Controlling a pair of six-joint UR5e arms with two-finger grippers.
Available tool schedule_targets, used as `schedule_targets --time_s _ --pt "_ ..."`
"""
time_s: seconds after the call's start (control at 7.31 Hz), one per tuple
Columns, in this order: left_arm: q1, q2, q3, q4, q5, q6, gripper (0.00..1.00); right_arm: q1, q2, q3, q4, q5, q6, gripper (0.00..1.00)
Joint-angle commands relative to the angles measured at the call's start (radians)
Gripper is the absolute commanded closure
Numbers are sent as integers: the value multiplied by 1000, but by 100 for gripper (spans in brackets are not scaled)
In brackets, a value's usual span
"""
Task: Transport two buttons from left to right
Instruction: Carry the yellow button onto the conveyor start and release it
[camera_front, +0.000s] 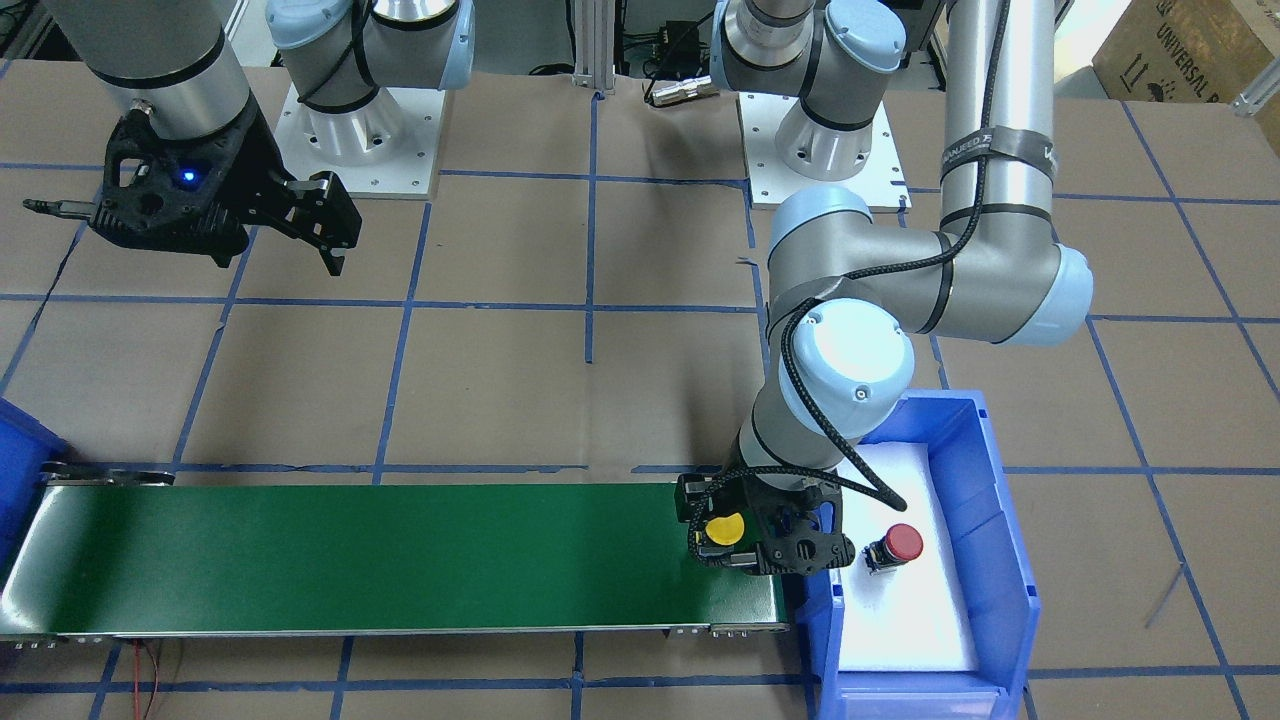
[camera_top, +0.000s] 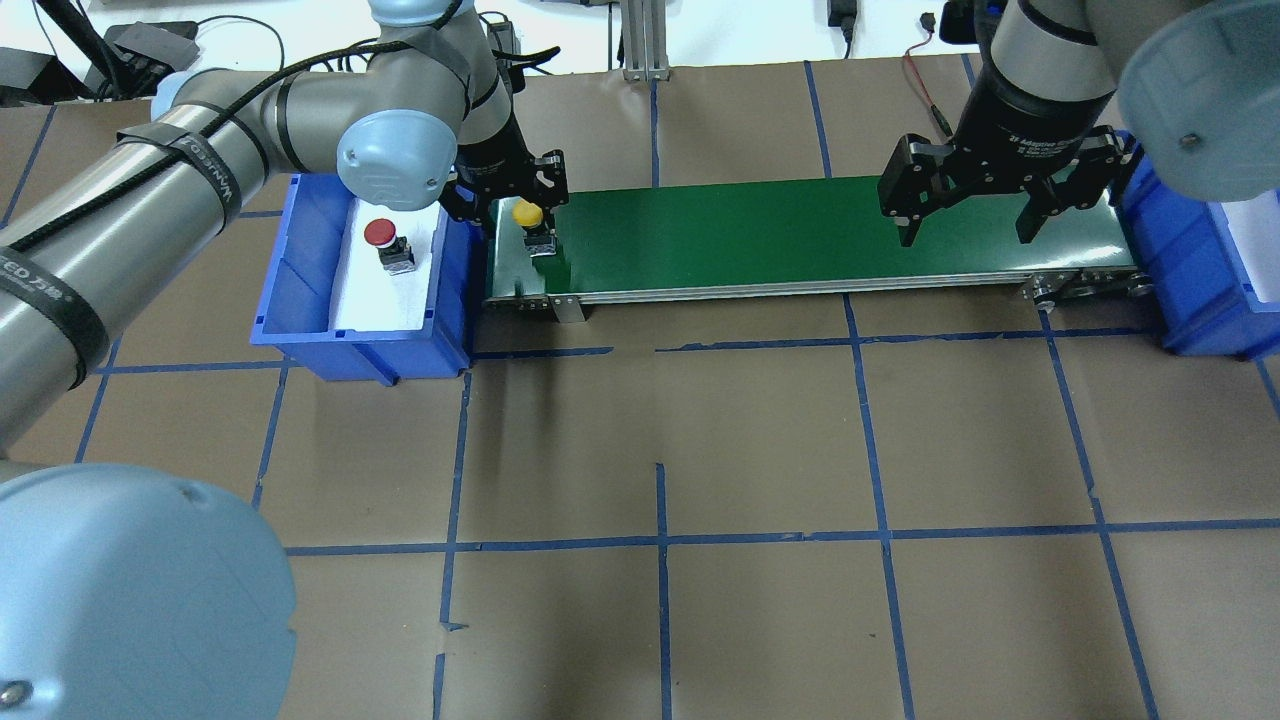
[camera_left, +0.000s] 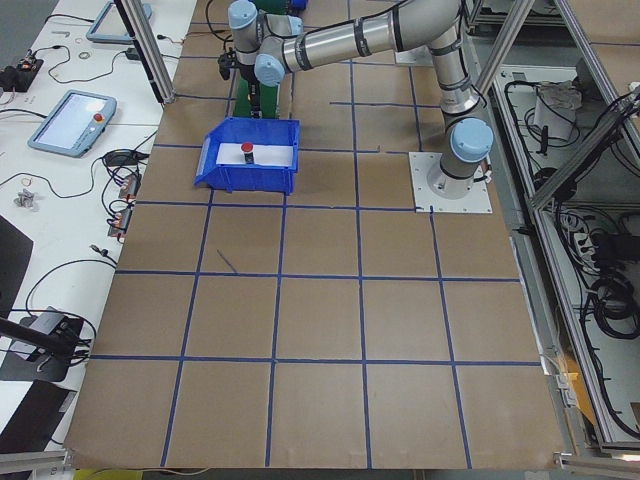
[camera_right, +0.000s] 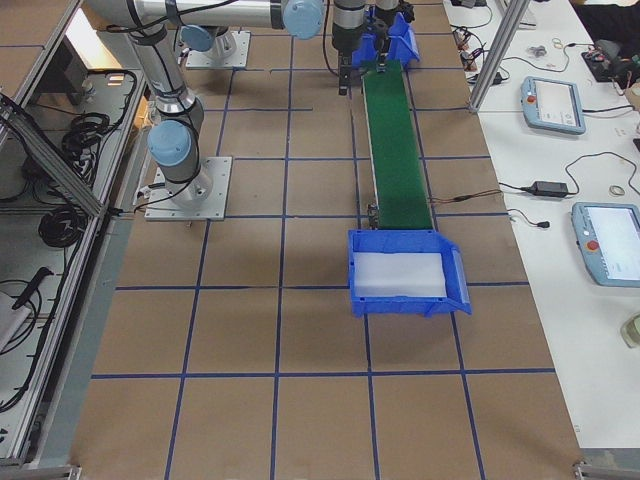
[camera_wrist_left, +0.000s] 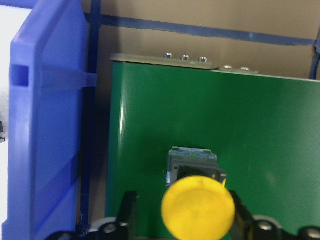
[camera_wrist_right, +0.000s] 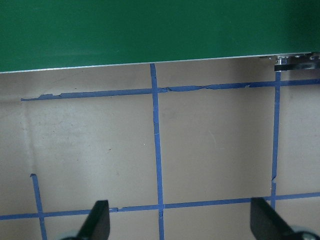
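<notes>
We see a green conveyor belt (camera_top: 800, 235) lying across a brown table surface (camera_top: 660, 440) marked into squares by blue tape lines (camera_top: 662, 540). A blue bin (camera_top: 300, 330) lined with white foam (camera_front: 900, 620) adjoins one belt end, and a second blue bin (camera_right: 405, 300) adjoins the other. Along one side bench we note tablet-like pendants (camera_left: 75, 118) and cables (camera_left: 60, 290).

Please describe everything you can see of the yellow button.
The yellow button has a round, smooth yellow cap, plastic by its look, on a black-and-silver body. It stands upright on the green belt, at the end next to the blue bin that holds the red button. The left gripper is around it, with a finger on each side of the body; actual contact cannot be confirmed.
</notes>
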Motion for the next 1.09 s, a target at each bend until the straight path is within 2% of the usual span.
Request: schedule_targets --time_s 0.0,0.27,0.55,0.68,0.96 --pt "1 107 -2 -34 8 5 0 0 0 2 0 1 0 0" --pt "4 277 -26 -195 8 17 0 0 0 2 -1 0 0 0" --pt "8 425 -135 -249 10 31 0 0 0 0 -1 0 0 0" --pt "7 443 -175 -246 13 31 0 0 0 2 -1 0 0 0" --pt "7 445 -182 -245 11 31 0 0 0 2 -1 2 0 0"
